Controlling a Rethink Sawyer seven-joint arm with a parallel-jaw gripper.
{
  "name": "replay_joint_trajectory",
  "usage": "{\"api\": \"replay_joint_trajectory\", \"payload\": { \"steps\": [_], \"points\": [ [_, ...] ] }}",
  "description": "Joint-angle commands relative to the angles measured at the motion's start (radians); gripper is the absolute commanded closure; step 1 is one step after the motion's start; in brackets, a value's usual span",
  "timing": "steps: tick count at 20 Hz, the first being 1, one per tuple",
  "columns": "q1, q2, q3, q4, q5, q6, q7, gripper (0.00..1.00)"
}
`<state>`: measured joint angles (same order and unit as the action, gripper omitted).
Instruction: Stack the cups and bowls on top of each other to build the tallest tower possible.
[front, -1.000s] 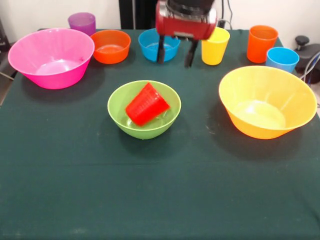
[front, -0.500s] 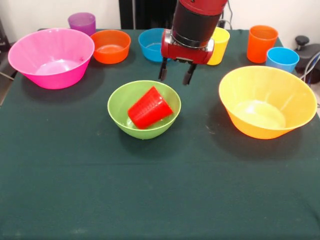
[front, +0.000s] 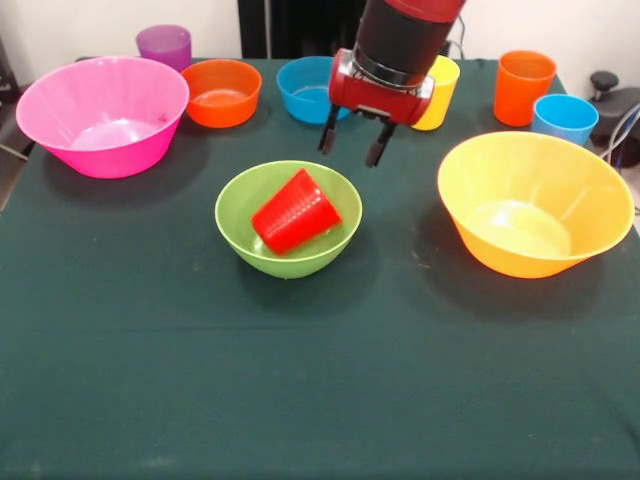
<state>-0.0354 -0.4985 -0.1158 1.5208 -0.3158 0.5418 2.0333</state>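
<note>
A red cup (front: 294, 211) lies tipped on its side inside the lime green bowl (front: 240, 226) at the table's middle. My gripper (front: 352, 148) hangs open and empty just above and beyond the bowl's right rim, apart from the cup. Along the far edge stand a purple cup (front: 164, 45), a small orange bowl (front: 221, 92), a small blue bowl (front: 303, 88), a yellow cup (front: 438, 95) partly behind the arm, an orange cup (front: 523, 86) and a light blue cup (front: 564, 118). The large pink bowl (front: 102, 115) sits far left. The large yellow-orange bowl (front: 535, 203) sits right.
The dark green tablecloth (front: 320, 380) covers the table. Dark equipment (front: 612, 100) and cables lie off the table's right edge.
My arm came down and toward the green bowl. The red cup shifted a little inside the bowl. The gripper stayed open.
</note>
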Motion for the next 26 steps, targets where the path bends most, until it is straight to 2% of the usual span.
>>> {"api": "replay_joint_trajectory", "payload": {
  "steps": [1, 3, 6, 9, 11, 14, 15, 17, 20, 22, 26],
  "points": [
    [0.016, -0.023, 0.0, 0.141, -0.018, -0.143, 0.162, 0.0],
    [-0.001, -0.055, 0.006, 0.218, -0.016, -0.188, 0.159, 0.0],
    [-0.022, -0.148, 0.008, 0.342, -0.007, -0.235, 0.157, 0.0],
    [0.014, -0.303, -0.043, 0.414, -0.019, -0.184, 0.12, 0.0],
    [0.039, -0.353, -0.067, 0.431, -0.025, -0.16, 0.103, 0.0],
    [0.072, -0.315, -0.088, 0.435, -0.017, -0.132, 0.119, 0.0],
    [0.126, -0.285, -0.136, 0.416, -0.03, -0.134, 0.157, 0.0],
    [0.174, -0.263, -0.183, 0.396, -0.045, -0.166, 0.181, 0.0],
    [0.251, -0.223, -0.262, 0.317, -0.065, -0.163, 0.188, 0.0],
    [0.284, -0.159, -0.305, 0.261, -0.065, -0.2, 0.206, 0.0],
    [0.297, -0.052, -0.335, 0.182, -0.041, -0.251, 0.206, 0.0]
  ]
}}
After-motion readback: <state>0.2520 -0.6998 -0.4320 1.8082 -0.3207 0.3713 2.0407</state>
